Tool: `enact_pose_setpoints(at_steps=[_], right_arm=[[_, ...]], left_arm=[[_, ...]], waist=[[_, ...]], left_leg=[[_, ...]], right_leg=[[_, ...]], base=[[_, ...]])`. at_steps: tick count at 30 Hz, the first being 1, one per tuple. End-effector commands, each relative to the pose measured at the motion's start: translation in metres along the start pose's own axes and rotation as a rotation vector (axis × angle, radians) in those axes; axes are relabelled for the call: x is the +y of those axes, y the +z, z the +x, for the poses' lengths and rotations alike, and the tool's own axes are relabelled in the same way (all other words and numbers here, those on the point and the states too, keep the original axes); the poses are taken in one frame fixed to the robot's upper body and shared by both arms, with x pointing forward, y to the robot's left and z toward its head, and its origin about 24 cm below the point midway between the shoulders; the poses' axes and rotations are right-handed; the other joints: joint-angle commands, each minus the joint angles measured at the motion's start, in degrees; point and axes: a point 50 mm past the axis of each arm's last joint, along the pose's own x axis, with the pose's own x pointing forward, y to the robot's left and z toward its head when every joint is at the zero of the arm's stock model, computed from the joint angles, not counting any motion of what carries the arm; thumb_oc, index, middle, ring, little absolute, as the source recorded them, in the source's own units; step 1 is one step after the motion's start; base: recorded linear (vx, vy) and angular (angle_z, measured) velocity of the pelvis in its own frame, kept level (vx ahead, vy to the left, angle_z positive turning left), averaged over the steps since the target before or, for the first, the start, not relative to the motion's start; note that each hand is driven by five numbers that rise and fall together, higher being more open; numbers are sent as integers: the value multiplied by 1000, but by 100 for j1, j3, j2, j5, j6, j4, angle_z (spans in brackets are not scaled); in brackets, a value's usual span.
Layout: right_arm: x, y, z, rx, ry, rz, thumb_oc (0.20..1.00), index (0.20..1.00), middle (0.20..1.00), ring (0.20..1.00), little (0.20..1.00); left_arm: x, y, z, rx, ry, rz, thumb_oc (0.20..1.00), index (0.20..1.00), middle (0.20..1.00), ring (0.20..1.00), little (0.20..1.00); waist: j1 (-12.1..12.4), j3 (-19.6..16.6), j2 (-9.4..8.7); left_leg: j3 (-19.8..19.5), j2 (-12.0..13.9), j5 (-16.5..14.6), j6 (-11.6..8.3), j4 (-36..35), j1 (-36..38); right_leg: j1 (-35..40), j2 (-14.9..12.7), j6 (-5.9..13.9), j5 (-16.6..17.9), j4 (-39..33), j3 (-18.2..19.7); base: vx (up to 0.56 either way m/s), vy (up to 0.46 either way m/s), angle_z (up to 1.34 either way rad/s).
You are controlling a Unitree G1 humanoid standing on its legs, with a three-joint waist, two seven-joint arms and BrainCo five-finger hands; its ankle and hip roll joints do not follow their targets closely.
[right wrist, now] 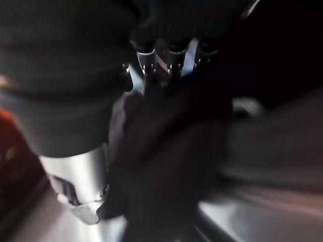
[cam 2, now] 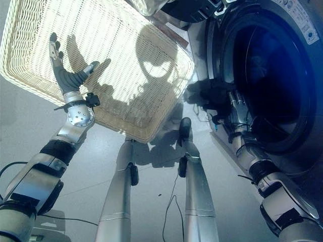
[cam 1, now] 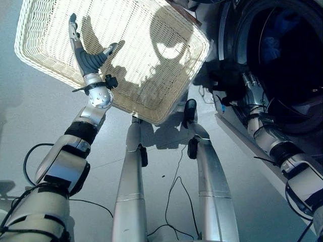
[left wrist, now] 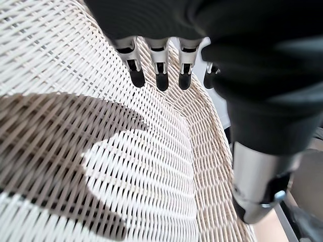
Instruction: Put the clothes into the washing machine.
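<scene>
Smooth pale grey floor (cam 1: 40, 116), hard sunlight.

A wicker basket (cam 1: 151, 65) is placed on the floor (cam 1: 30, 111) to the left of the scene, one corner directed toward the washing machine (cam 2: 298, 75) on the right. The machine's drum opening (cam 2: 267, 85) is faced toward the basket side. The left hand (cam 1: 86, 53) is raised over the basket's near edge, inside its outline, fingers (left wrist: 161, 75) spread above the woven bottom. The right hand (cam 2: 227, 98) is located at the lower left rim of the drum opening, with nothing held in it, between basket corner and machine.
</scene>
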Motion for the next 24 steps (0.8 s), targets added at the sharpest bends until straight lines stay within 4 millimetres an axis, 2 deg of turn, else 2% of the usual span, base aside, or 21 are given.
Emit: enact_pose_setpoints(at_steps=[1, 5, 6, 7, 8, 9, 14, 24], right_arm=[[12, -26, -11, 67, 84, -169, 1000, 1000, 1000, 1000, 1000], [9, -35, -5, 112, 121, -316, 1000, 1000, 1000, 1000, 1000], [7, -37, -3, 117, 125, -356, 900, 900, 900, 900, 900], [6, -39, -2, 125, 133, -377, 736, 736, 736, 736, 736], [4, -41, -1, 122, 137, -413, 231, 231, 231, 231, 231], [3, -41, 0, 123, 137, -433, 200, 200, 200, 200, 200], [-11, -47, 9, 132, 115, -525, 200, 200, 200, 200, 200], [-30, -44, 24, 135, 48, -502, 200, 200, 200, 200, 200]], left_arm=[[-3, 16, 15, -59, 36, -53, 1000, 1000, 1000, 1000, 1000], [-8, 20, 17, -61, 27, -61, 1000, 1000, 1000, 1000, 1000], [-10, 20, 17, -60, 23, -62, 1000, 1000, 1000, 1000, 1000], [-10, 20, 16, -60, 23, -63, 1000, 1000, 1000, 1000, 1000], [-12, 20, 15, -60, 20, -63, 1000, 1000, 1000, 1000, 1000], [-12, 20, 15, -60, 18, -63, 1000, 1000, 1000, 1000, 1000], [-11, 21, 16, -56, 24, -72, 1000, 1000, 1000, 1000, 1000], [-9, 19, 16, -56, 15, -73, 1000, 1000, 1000, 1000, 1000]], waist=[[91, -138, 23], [149, -138, 53], [162, -138, 58], [166, -138, 62], [181, -138, 65], [190, -138, 67], [223, -138, 59], [267, -138, 61]], left_leg=[[382, -116, -969, -50, 785, 50], [358, -128, -947, -43, 782, 32], [352, -134, -944, -41, 786, 27], [348, -137, -942, -41, 789, 23], [335, -142, -932, -36, 794, 16], [326, -143, -930, -34, 796, 13], [296, -153, -910, -25, 799, 7], [218, -192, -911, -24, 823, -32]], right_leg=[[535, 390, 573, 513, -989, -174], [534, 375, 575, 556, -1018, -204], [534, 370, 574, 567, -1030, -204], [532, 368, 575, 572, -1033, -206], [528, 364, 575, 592, -1029, -212], [530, 359, 575, 599, -1033, -215], [529, 354, 582, 638, -1028, -243], [512, 339, 577, 658, -1037, -261]], base=[[0, 0, 0], [1, -8, 0], [0, 0, 0], [0, 0, 0], [0, 0, 0], [0, 0, 0], [0, 0, 0], [2, -2, 1]])
